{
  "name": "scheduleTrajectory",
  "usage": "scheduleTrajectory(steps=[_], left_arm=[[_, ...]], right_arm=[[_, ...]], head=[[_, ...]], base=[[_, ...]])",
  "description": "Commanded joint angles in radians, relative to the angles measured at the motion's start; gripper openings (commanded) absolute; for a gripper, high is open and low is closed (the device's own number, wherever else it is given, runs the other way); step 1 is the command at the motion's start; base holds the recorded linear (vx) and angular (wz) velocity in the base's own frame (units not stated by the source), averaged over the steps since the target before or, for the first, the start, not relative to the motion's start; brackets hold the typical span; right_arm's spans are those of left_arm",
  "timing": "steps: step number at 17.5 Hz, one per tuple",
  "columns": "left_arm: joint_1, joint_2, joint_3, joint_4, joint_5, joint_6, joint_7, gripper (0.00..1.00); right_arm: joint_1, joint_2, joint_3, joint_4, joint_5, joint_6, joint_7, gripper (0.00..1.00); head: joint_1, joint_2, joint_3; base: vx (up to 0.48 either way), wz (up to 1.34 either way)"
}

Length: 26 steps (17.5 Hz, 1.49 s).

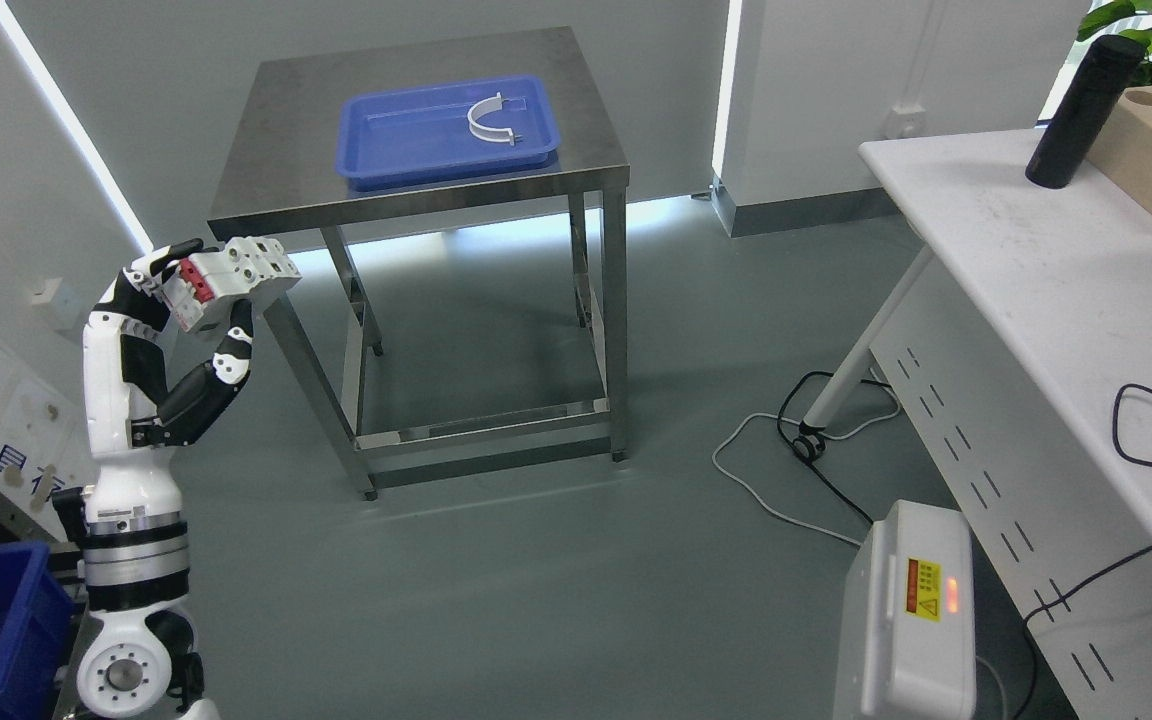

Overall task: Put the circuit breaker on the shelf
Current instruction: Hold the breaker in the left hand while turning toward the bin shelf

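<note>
The left hand (171,300) pinches a white-and-red circuit breaker (231,280) beside the steel table (266,190). A blue tray (386,160) on it holds what looks like a white clamp (488,122).

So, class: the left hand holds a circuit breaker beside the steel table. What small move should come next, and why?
Probably carry the circuit breaker to the right over the steel table. The left hand has it gripped, but it hangs off the table's front-left corner, above the top, with the blue tray further in.
</note>
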Motion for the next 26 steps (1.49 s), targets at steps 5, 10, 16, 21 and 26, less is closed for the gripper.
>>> scheduleTrajectory(steps=[5, 10, 16, 21, 26], left_arm=[[-0.045, 0.017, -0.002, -0.004, 0.001, 0.069, 0.036, 0.15], [-0.098, 0.017, 0.018, -0.004, 0.001, 0.126, -0.026, 0.15], [-0.093, 0.017, 0.031, -0.012, 0.001, 0.065, -0.056, 0.15], [-0.186, 0.017, -0.031, -0.017, -0.001, 0.043, -0.166, 0.15], [-0.220, 0.017, -0.061, 0.009, -0.076, 0.147, -0.237, 0.16]], right_arm=[[0.001, -0.017, 0.000, 0.000, 0.000, 0.000, 0.001, 1.00], [0.000, -0.017, 0.000, 0.000, 0.000, 0.000, 0.001, 1.00], [0.001, -0.017, 0.000, 0.000, 0.000, 0.000, 0.001, 1.00], [0.000, -0.017, 0.000, 0.000, 0.000, 0.000, 0.001, 1.00], [0.001, -0.017, 0.000, 0.000, 0.000, 0.000, 0.001, 1.00]], head=[[0.0000, 0.000, 0.000], [0.0000, 0.000, 0.000], [0.0000, 0.000, 0.000], [0.0000, 0.000, 0.000], [0.0000, 0.000, 0.000]], base=[[-0.298, 0.06], [-0.330, 0.43], [-0.186, 1.11], [-0.064, 1.13], [0.002, 1.07]])
